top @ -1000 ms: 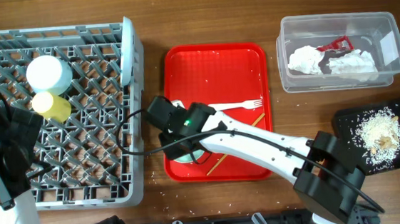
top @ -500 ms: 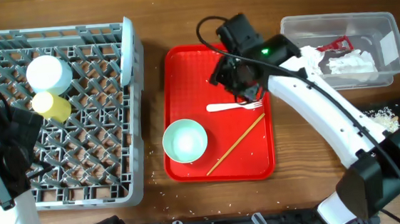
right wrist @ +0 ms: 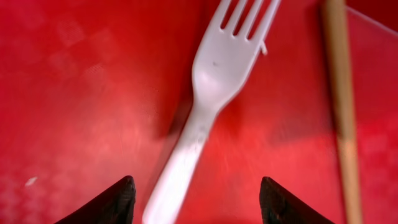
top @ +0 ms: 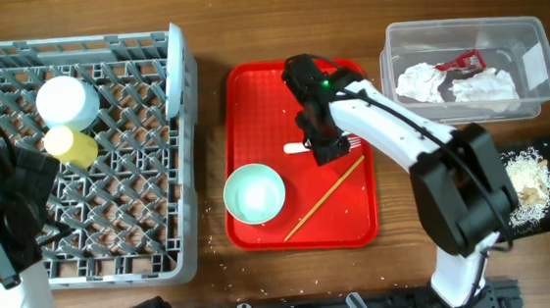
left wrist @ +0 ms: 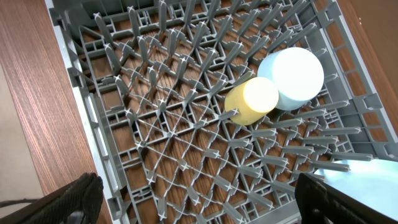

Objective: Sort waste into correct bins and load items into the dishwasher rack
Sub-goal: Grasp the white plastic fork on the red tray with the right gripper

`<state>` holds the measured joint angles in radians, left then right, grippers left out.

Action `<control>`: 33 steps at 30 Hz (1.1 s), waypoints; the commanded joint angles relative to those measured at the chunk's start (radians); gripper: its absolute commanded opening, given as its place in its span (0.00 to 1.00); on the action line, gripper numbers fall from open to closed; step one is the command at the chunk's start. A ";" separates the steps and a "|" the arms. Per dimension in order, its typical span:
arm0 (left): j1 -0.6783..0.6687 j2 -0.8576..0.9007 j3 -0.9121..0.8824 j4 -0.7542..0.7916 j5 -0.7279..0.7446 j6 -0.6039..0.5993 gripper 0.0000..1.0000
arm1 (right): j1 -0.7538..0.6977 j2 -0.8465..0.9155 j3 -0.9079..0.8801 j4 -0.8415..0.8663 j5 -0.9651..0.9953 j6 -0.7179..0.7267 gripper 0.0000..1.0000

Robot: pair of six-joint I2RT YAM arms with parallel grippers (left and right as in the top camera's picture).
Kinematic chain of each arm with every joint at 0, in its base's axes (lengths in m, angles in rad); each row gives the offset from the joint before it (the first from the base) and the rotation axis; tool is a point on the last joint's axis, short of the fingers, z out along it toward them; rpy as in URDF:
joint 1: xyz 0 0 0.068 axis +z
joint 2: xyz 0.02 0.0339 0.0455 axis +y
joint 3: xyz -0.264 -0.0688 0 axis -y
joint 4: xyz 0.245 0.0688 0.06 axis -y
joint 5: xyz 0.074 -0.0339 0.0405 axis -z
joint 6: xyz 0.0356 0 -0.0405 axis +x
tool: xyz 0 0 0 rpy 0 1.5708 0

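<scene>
The white plastic fork (top: 297, 148) lies on the red tray (top: 261, 106). My right gripper (top: 329, 148) hangs low over it, open, with the fork's handle (right wrist: 180, 168) between the fingertips (right wrist: 121, 199) and untouched. A pale green bowl (top: 254, 193) sits at the tray's front left. My left gripper (left wrist: 205, 208) stands wide open and empty above the grey dishwasher rack (top: 113, 226). The rack holds a yellow cup (left wrist: 252, 99), an upturned light blue bowl (left wrist: 292, 78) and a pale plate (top: 179, 78) on edge at its right wall. Napkins (top: 422, 81) and a red wrapper (top: 462, 60) lie in the clear tub (top: 462, 26).
A thin wooden stick (top: 325, 197) lies slantwise on the tray just in front of the fork. The black bin (top: 478, 172) at the front right holds rice crumbs (top: 523, 182). Small crumbs dot the wood near the rack's front right corner.
My right arm left the green bowl at the tray's front left, swung to the tray's back and came down over the fork, its jaws wider. The left arm has not moved.
</scene>
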<state>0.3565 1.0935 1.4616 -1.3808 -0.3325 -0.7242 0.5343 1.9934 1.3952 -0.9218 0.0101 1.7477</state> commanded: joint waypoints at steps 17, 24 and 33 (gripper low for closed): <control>0.006 -0.004 0.008 0.002 -0.017 -0.017 1.00 | -0.014 0.086 -0.009 -0.069 0.042 -0.122 0.30; 0.006 -0.004 0.008 0.002 -0.017 -0.017 1.00 | -0.017 0.084 -0.008 -0.076 0.041 -0.260 0.17; 0.006 -0.004 0.008 0.002 -0.017 -0.017 1.00 | -0.017 -0.041 0.029 -0.058 0.041 -0.524 0.04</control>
<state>0.3565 1.0935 1.4616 -1.3808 -0.3325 -0.7242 0.5217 2.0365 1.3968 -0.9825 0.0315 1.3388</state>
